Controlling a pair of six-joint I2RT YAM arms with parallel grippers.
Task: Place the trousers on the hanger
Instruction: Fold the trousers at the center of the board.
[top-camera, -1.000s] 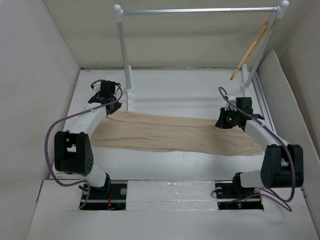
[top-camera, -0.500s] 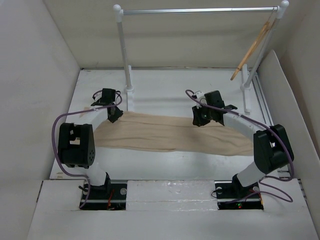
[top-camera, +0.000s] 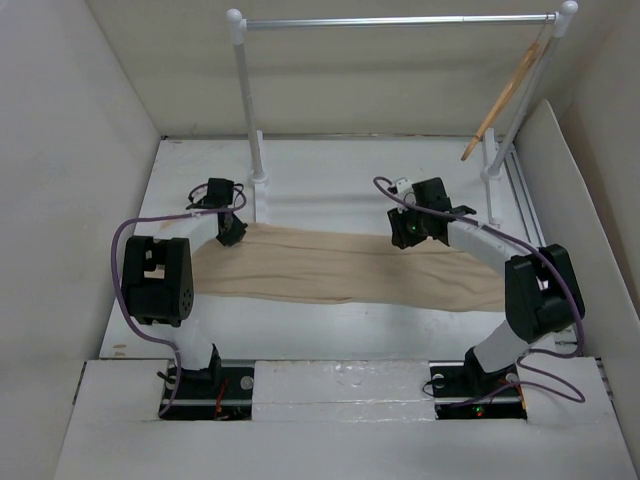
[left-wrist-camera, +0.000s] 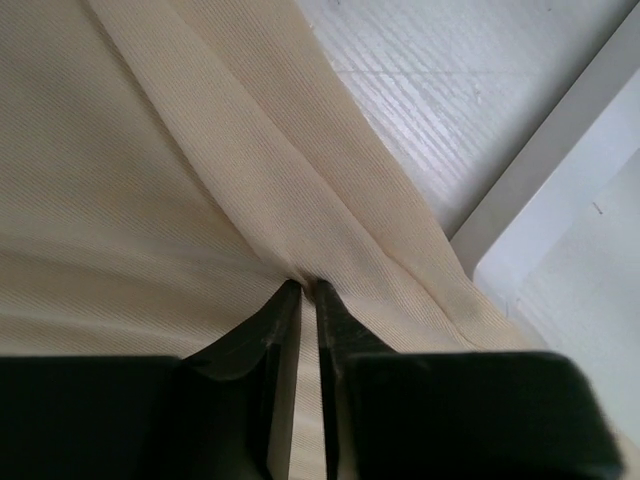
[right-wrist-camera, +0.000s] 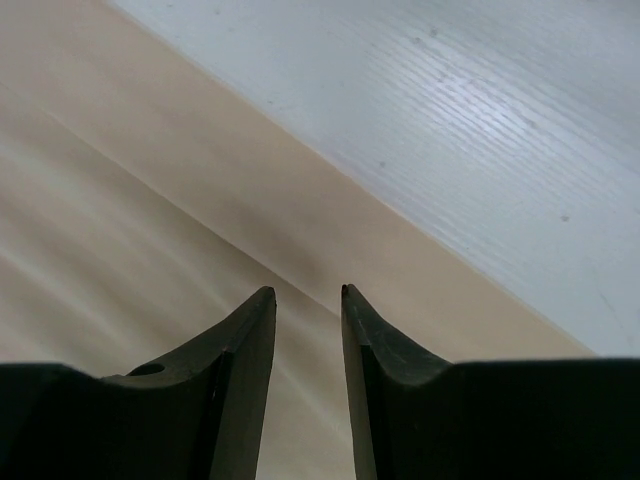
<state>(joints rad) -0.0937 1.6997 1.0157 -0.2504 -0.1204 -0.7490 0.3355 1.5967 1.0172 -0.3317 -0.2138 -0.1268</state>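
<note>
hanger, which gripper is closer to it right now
Right. The right gripper is at the trousers' far edge, some way left of the hanger that hangs at the rack's right end. The left gripper pinches the trousers' left end, by the rack's left post, farther away.

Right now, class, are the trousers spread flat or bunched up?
Spread flat: the trousers lie stretched lengthwise across the table, with only a small pinched fold at the left end effector.

One pair of trousers, one hanger, one rack, two arms (left arm, right arm)
</note>
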